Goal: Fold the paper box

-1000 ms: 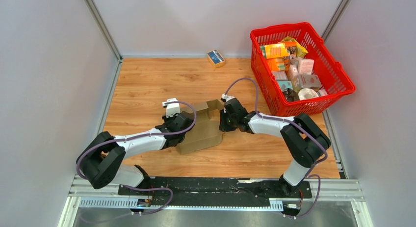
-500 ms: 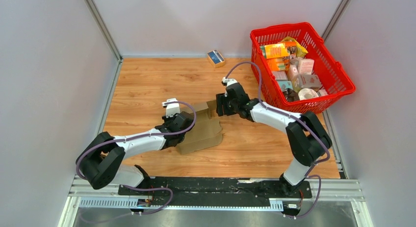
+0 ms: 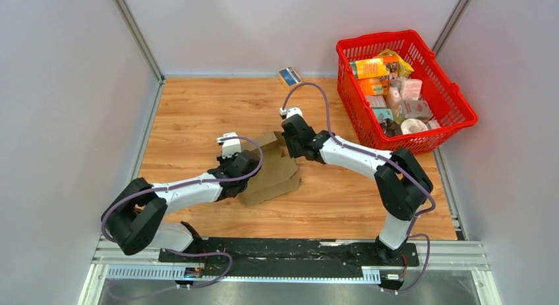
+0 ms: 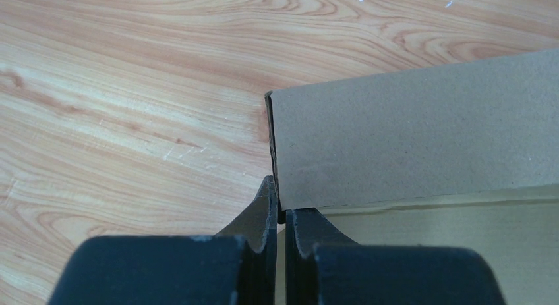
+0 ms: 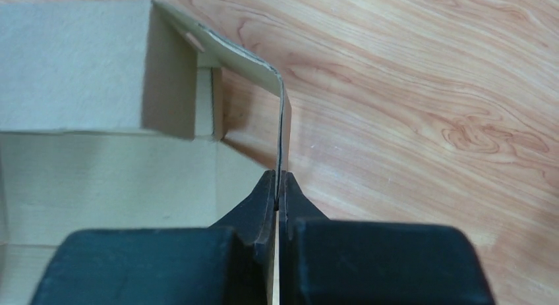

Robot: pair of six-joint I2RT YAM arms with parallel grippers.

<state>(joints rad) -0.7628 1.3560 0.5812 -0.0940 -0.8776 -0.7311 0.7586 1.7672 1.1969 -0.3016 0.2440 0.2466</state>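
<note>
The paper box (image 3: 277, 173) is a plain brown cardboard blank, partly folded, lying mid-table between the two arms. My left gripper (image 3: 245, 165) is shut on the edge of a raised side panel (image 4: 409, 140) at the box's left; its tips (image 4: 281, 206) pinch the panel's corner. My right gripper (image 3: 291, 147) is shut on a thin upright flap (image 5: 280, 134) at the box's far right corner, and the flap bends over towards the box interior (image 5: 105, 180). The right gripper's tips (image 5: 277, 186) clamp the flap's lower edge.
A red basket (image 3: 458, 101) full of colourful printed packages stands at the back right. A small blue-and-tan printed box (image 3: 290, 77) lies at the back edge near the wall. Metal frame rails run along the left and right sides of the wooden table (image 3: 198, 114).
My right gripper has moved farther back over the box's far corner, carrying the flap it holds. The box has shifted a little. The left arm has stayed almost still.
</note>
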